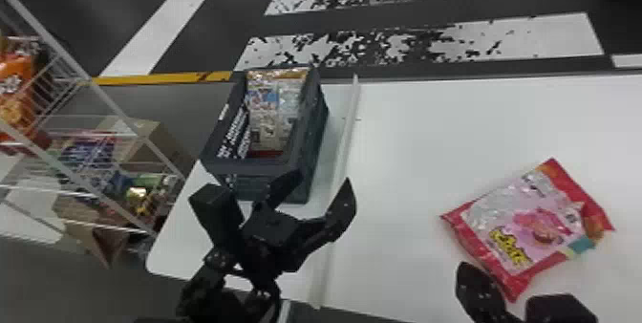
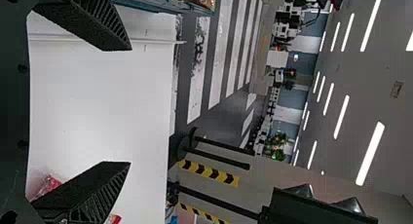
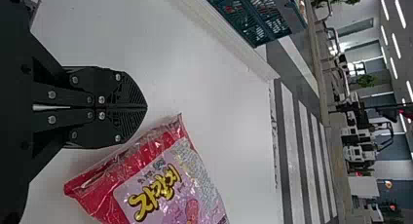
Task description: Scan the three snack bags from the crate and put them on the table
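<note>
Black left gripper (image 1: 325, 177), jaws open by the crate (image 1: 253, 168): low entry may snag it. Right gripper (image 3: 145, 107), jaws closed, empty, could nudge the red bag (image 3: 165, 190) if swung.

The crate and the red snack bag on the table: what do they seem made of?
The crate looks like rigid, fairly matte plastic, judging by its lattice walls. The snack bag seems glossy plastic film, perhaps foil-lined, given its crinkled, shiny edge.

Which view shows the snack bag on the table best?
The head view: the snack bag shows nearly whole. Right wrist view: larger, but cut off by the picture's edge. Left wrist view: small red parts, partly hidden by the left gripper.
</note>
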Controlling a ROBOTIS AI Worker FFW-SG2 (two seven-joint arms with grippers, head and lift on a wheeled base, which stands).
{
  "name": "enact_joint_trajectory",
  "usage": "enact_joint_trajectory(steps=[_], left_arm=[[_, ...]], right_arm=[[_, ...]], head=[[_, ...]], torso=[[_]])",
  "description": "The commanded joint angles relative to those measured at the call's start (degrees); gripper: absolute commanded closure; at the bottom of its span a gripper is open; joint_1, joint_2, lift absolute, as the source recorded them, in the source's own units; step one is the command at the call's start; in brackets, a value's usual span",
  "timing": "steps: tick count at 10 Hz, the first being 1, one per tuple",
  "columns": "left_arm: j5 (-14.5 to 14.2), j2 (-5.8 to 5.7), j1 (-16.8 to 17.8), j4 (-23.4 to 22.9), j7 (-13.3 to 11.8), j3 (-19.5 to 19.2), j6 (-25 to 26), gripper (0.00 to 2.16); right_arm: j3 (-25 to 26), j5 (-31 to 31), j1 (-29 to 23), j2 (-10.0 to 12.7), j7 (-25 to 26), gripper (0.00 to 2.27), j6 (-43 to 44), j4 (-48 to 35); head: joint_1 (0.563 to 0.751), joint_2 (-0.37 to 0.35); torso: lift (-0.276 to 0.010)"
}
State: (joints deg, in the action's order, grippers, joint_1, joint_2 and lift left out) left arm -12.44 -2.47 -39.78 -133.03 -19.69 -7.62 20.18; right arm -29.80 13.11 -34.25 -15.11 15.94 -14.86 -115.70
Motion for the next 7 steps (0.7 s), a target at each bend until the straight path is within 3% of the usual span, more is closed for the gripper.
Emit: enact_joint_trajectory(steps=[1,7], left_arm=[[0.13,0.1,0.58,0.49,0.0,0.5,0.0,0.03],[0.22,-0.16,1.11,1.11,-0.09,1.2,-0.35,0.03]], right_arm=[[0.71,0.96,0.85,0.26,0.06,2.18,-0.92,1.71],[8.53,0.69,1.38,3.07,4.63,2.18,1.19,5.05]], head=[[0.695,0.301],[0.695,0.186]], torso=[[-0.094],[-0.094]])
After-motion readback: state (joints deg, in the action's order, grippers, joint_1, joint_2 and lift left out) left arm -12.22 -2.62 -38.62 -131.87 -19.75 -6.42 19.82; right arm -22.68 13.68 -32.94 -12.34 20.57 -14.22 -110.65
